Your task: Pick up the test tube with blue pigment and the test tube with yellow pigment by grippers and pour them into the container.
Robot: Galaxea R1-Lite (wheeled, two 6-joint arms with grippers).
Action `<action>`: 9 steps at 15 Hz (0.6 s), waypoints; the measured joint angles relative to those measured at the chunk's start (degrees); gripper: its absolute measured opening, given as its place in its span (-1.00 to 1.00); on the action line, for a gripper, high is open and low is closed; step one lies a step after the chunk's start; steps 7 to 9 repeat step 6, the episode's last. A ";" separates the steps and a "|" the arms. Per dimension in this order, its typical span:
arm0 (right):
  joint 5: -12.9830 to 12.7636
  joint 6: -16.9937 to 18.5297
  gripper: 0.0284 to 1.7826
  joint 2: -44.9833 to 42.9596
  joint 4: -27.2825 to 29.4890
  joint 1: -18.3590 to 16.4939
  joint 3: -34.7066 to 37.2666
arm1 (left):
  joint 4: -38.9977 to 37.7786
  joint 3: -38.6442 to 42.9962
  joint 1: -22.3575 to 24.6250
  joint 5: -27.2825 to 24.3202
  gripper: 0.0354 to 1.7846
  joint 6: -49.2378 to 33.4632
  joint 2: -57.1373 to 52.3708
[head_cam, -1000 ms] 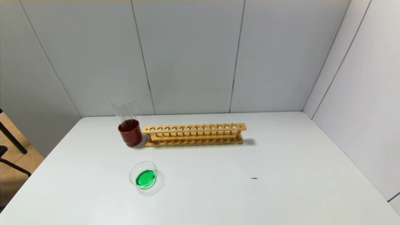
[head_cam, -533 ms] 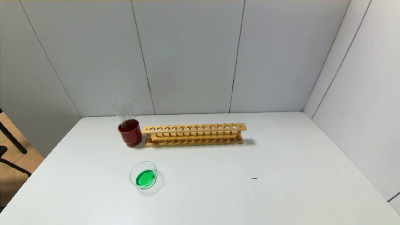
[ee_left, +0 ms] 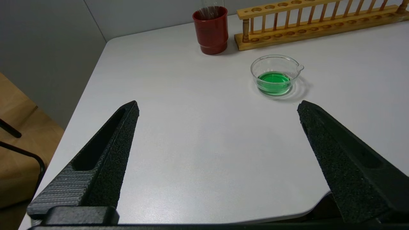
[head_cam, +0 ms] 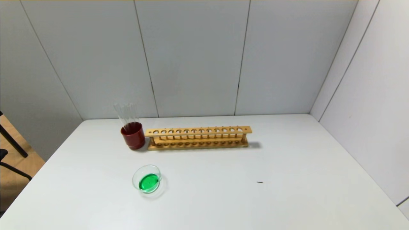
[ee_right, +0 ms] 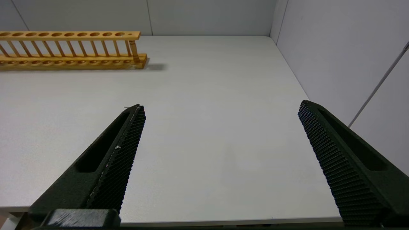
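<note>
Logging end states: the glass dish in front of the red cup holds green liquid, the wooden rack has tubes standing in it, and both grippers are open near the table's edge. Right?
Not quite. The wooden rack is empty; the head view shows every hole bare. The clear tubes stand in the red cup. The rest holds: green liquid in the glass dish, left gripper and right gripper open.

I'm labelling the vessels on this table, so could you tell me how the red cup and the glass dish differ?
The red cup is opaque and tall; the glass dish is clear and low. The cup holds clear tubes standing upright, while the dish holds a pool of green liquid. The cup stands right beside the end of the wooden rack; the dish sits apart, nearer the robot. Both are round and upright on the white table.
</note>
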 joint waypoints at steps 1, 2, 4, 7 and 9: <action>0.00 0.00 0.96 0.00 0.00 0.00 0.00 | 0.02 0.00 0.00 0.04 0.96 0.00 0.00; 0.00 0.05 0.96 0.00 0.02 0.00 0.00 | 0.05 -0.02 0.00 0.06 0.96 -0.06 0.00; 0.00 0.07 0.96 0.00 0.02 -0.06 0.00 | 0.07 -0.05 0.00 0.06 0.96 -0.61 0.00; 0.00 0.07 0.96 0.00 0.02 -0.04 0.00 | -0.37 0.04 0.00 0.33 0.96 -1.93 0.00; 0.00 0.07 0.96 0.00 0.02 -0.04 0.00 | -0.37 0.04 0.00 0.33 0.96 -1.93 0.00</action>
